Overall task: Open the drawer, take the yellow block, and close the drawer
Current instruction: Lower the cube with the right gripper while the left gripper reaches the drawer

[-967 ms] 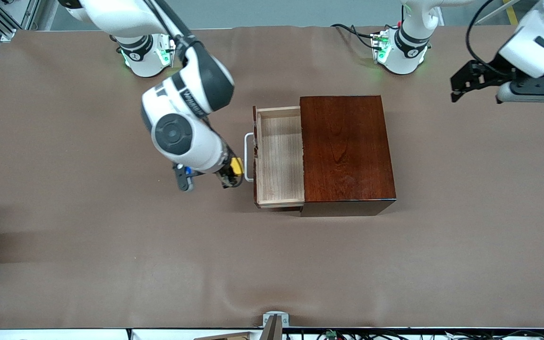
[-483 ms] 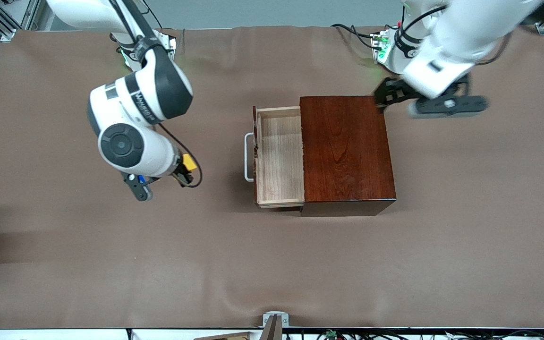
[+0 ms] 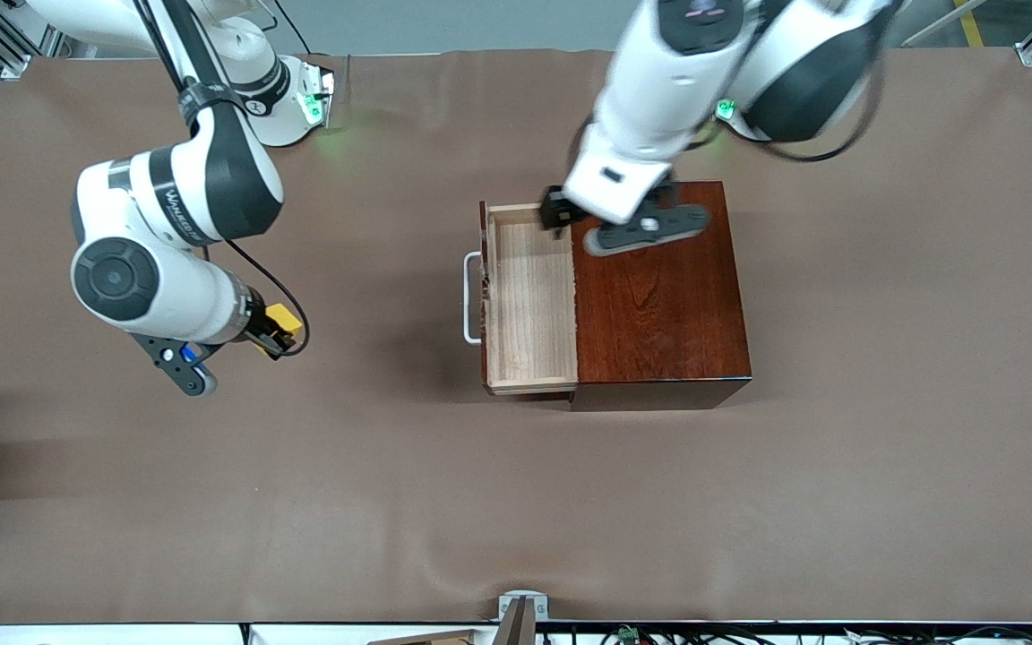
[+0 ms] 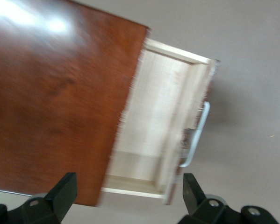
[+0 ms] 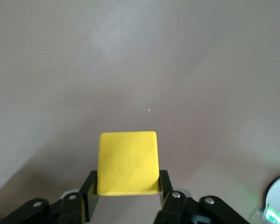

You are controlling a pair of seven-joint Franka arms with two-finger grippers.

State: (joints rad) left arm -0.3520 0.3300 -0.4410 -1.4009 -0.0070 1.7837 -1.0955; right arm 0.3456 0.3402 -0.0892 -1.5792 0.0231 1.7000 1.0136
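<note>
The dark reddish-brown wooden box [image 3: 659, 305] stands mid-table with its drawer [image 3: 529, 296] pulled out toward the right arm's end, showing a bare light-wood inside and a white bar handle [image 3: 471, 297]. My right gripper [image 3: 276, 330] is shut on the yellow block [image 3: 284, 319] above the bare cloth, well away from the drawer; the block also shows in the right wrist view [image 5: 127, 162] between the fingers [image 5: 164, 186]. My left gripper [image 3: 556, 215] is open over the edge of the box top and the drawer; the left wrist view shows the drawer [image 4: 154, 130] and handle [image 4: 196, 135].
The brown cloth [image 3: 516, 502] covers the whole table. The arms' bases [image 3: 283, 98] stand along the edge farthest from the front camera. A small metal bracket [image 3: 520, 609] sits at the nearest table edge.
My right gripper has carried the yellow block away from the drawer toward the right arm's end. My left arm has swung in from its end of the table to over the box and drawer.
</note>
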